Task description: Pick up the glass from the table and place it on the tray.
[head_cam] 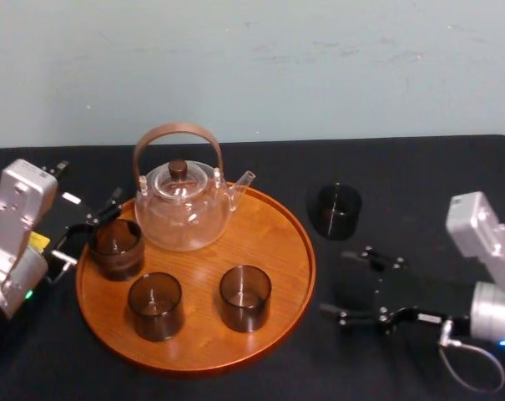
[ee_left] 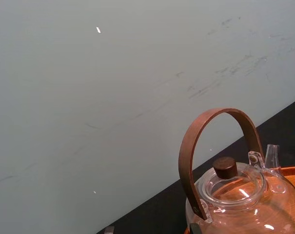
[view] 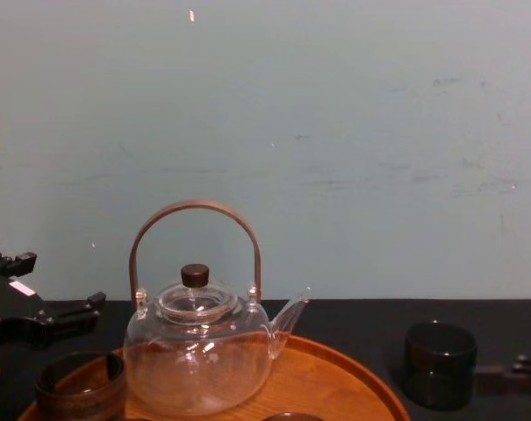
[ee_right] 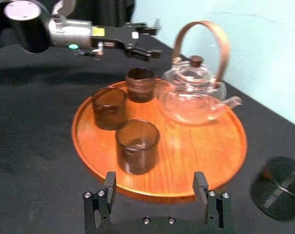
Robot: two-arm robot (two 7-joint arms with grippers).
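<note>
Glass teapot (view: 197, 351) on tray (view: 335, 383), dark glass (view: 438, 364) beside

1. The tabletop (head_cam: 419, 163) is a flat surface covered in matte black, reaching back to a pale blue-green wall (head_cam: 252, 67).
2. A large round orange-brown wooden tray (head_cam: 269, 230) with a low raised rim lies flat on the black cover, left of the middle in the head view.
3. A dark, smoky cylindrical glass (head_cam: 335, 210) stands upright directly on the tabletop. It is just off the tray's right rim, toward the far side, with a narrow strip of black showing between them.
4. In the chest view, the glass stands to the right of the tray.
</note>
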